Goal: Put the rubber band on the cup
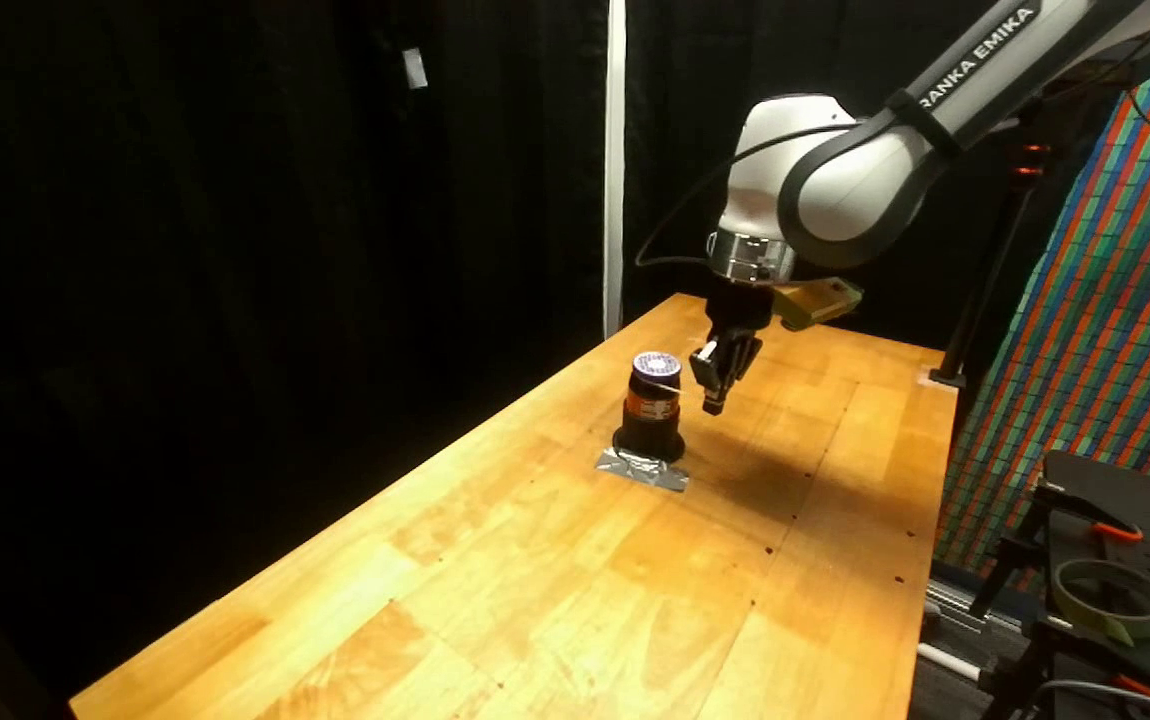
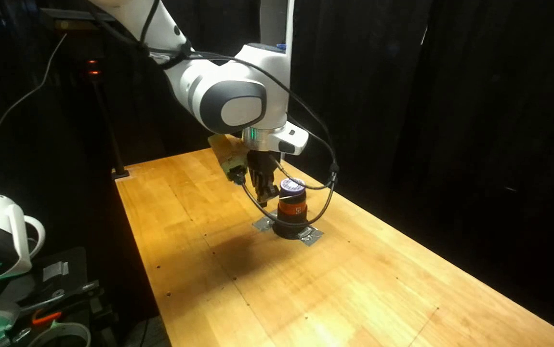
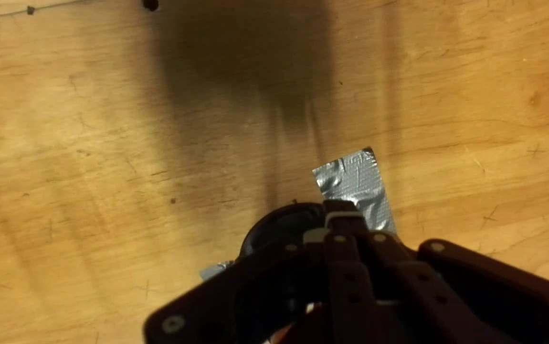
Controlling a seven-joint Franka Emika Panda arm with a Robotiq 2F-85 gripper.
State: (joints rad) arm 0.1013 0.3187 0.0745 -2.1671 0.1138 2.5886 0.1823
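The cup stands on the wooden table, dark with an orange band, a pale patterned top and a wide black base. It also shows in an exterior view; its base shows in the wrist view. The pale, thin rubber band crosses the cup near its top and stretches toward my gripper. In the wrist view the rubber band loops across the fingertips. My gripper looks shut, beside the cup at upper-body height. Whether the band is also pinched between the fingers is hidden.
Silver tape holds the cup's base down; pieces also show in the wrist view. A black cable from the arm loops in front of the cup in an exterior view. A side bench holds a tape roll.
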